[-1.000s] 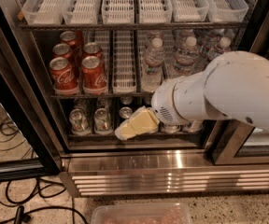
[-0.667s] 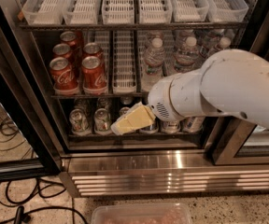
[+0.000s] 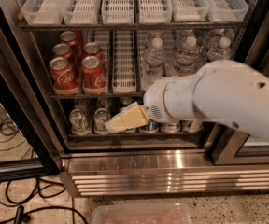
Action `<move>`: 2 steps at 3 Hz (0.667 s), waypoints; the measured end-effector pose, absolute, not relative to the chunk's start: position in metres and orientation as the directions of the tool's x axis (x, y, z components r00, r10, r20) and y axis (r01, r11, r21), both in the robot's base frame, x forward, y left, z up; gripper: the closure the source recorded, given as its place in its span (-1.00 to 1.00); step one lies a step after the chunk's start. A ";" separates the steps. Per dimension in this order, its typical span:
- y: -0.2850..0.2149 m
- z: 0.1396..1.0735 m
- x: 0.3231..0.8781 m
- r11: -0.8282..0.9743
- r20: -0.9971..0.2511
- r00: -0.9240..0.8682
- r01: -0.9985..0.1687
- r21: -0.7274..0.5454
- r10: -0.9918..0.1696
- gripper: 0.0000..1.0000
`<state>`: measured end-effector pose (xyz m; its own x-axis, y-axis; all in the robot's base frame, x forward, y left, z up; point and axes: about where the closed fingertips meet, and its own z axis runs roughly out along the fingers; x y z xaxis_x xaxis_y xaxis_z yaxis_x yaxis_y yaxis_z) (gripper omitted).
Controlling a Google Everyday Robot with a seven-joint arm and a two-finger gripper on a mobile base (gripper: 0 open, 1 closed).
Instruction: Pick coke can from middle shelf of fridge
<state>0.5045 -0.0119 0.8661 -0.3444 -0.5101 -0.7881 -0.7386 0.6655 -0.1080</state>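
Several red coke cans stand in two lanes at the left of the middle shelf [image 3: 125,95] of the fridge [image 3: 172,169]. The two front cans are the left one [image 3: 63,75] and the right one [image 3: 94,73]. My gripper [image 3: 126,119], pale yellow on a bulky white arm [image 3: 218,99], reaches in from the right. It sits below the middle shelf's rail, in front of the lower shelf's cans, below and to the right of the front coke cans. It holds nothing that I can see.
Water bottles [image 3: 186,55] fill the right of the middle shelf, with a white lane tray [image 3: 123,62] between them and the cans. Silver-topped cans [image 3: 78,121] stand on the lower shelf. White trays [image 3: 118,3] sit above. Cables [image 3: 13,195] and a plastic tub [image 3: 141,214] lie on the floor.
My gripper has moved a little to the left, towards the coke cans. The cans and bottles have not moved.
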 end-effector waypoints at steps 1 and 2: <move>0.019 0.835 0.503 0.684 -0.810 -0.333 -0.722 -0.110 -0.482 -1.00; 0.020 0.811 0.508 0.721 -0.826 -0.313 -0.676 -0.153 -0.469 -1.00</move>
